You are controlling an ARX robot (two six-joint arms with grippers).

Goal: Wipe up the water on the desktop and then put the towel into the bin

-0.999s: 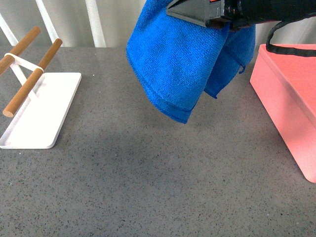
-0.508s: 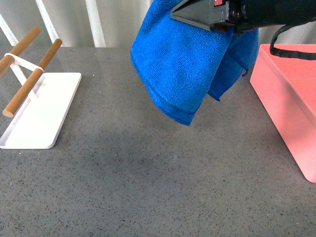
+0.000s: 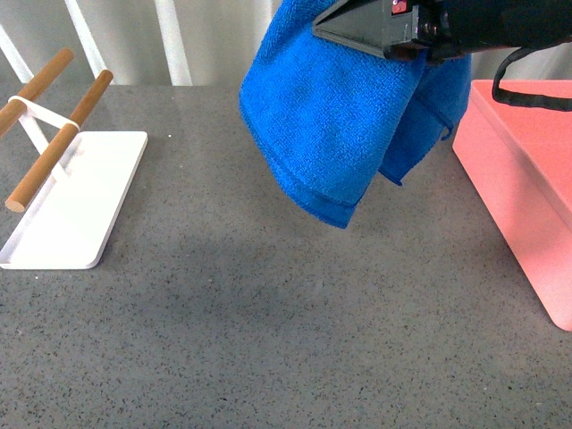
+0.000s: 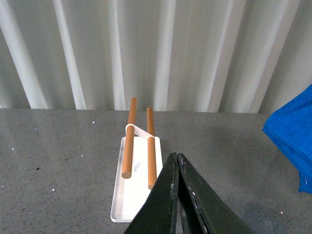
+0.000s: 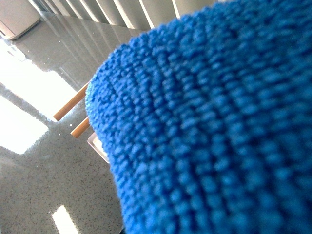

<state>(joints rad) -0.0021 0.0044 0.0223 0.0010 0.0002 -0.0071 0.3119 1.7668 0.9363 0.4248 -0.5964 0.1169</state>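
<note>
While the right end effector (image 3: 335, 27) hangs high over the back of the desk (image 3: 268, 322), it is clamped on the towel (image 3: 331, 116). Blue microfibre is pinched at the top and the rest droops free as a folded sheet, stitched hem at the lowest corner, clear of the desk surface. A second flap hangs behind the first, on the bin side. Bin (image 3: 523, 170) sits on the desk at the right, salmon pink with straight walls. Towel is up beside the bin's left wall, not over the opening; can't tell if the back flap brushes the rim. Black cable (image 3: 500, 85) loops down from the arm above the bin's edge. Left end effector (image 4: 175, 168) has its fingers pressed together with nothing between them, set back from the white tray (image 4: 119, 204), out of the overhead view. Tray lies flat at the far left of the desk, with two wooden bars (image 3: 63, 143) side by side on a white frame above it, sloping up toward the back. Right wrist view is nearly all towel loops, close and blurred, with a strip of glare-lit desk and the bar ends past the cloth's edge.
</note>
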